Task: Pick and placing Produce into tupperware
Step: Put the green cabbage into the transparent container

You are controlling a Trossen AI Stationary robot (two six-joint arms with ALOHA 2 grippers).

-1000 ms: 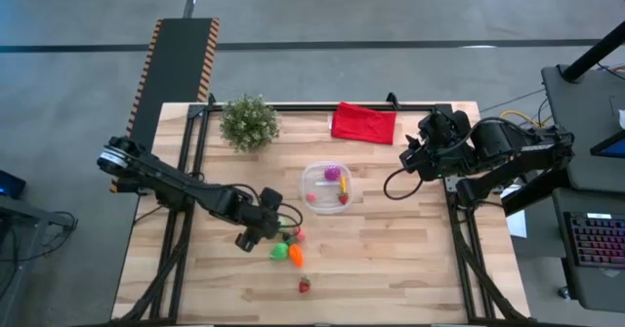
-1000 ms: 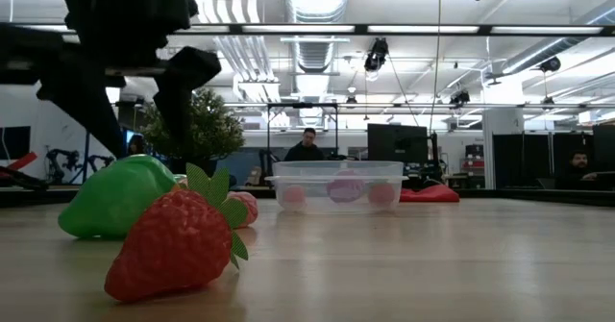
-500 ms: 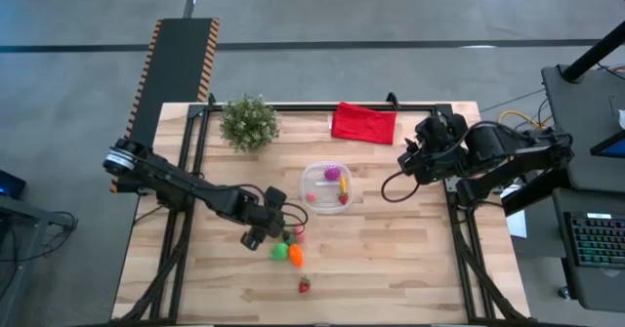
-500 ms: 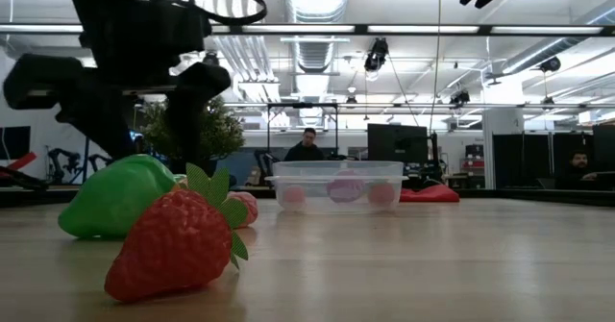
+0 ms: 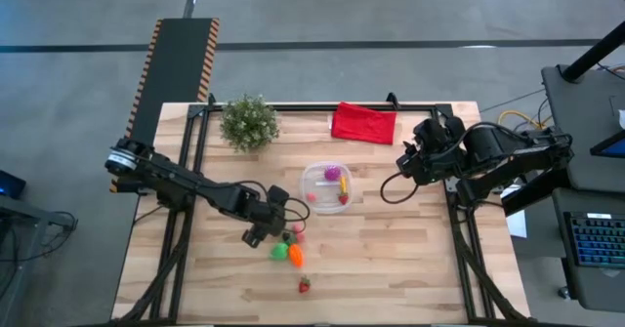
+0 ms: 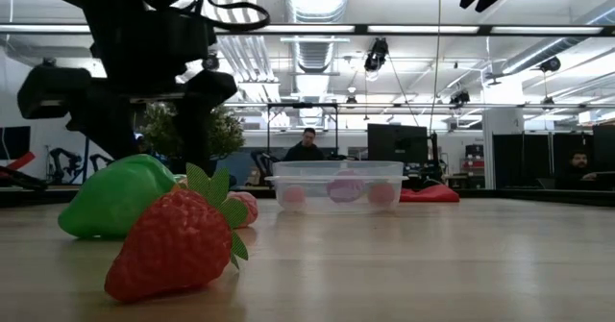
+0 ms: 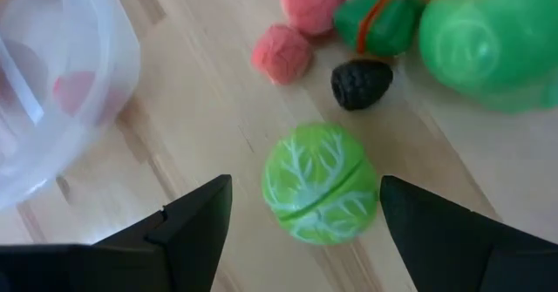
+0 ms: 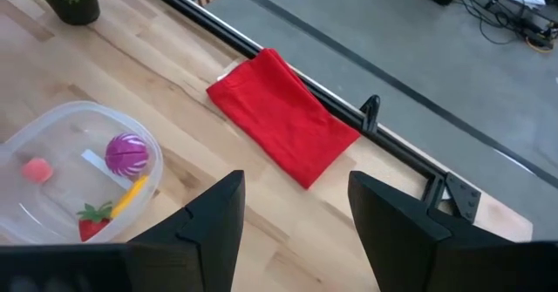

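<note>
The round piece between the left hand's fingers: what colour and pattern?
Light green with whitish veins; left wrist view.

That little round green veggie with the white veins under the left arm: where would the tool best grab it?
Probably across its widest middle, from straight above. The green veined ball sits free on the table, apart from the black piece, and the left tool already has an open finger on either side.

Left arm's stretched out diagonally across the table, its dark two-finger left gripper [image 5: 277, 227] down low with fingers spread wide apart. Right arm's folded up at the table's right edge, right gripper [image 5: 405, 161] fingers parted too.
</note>
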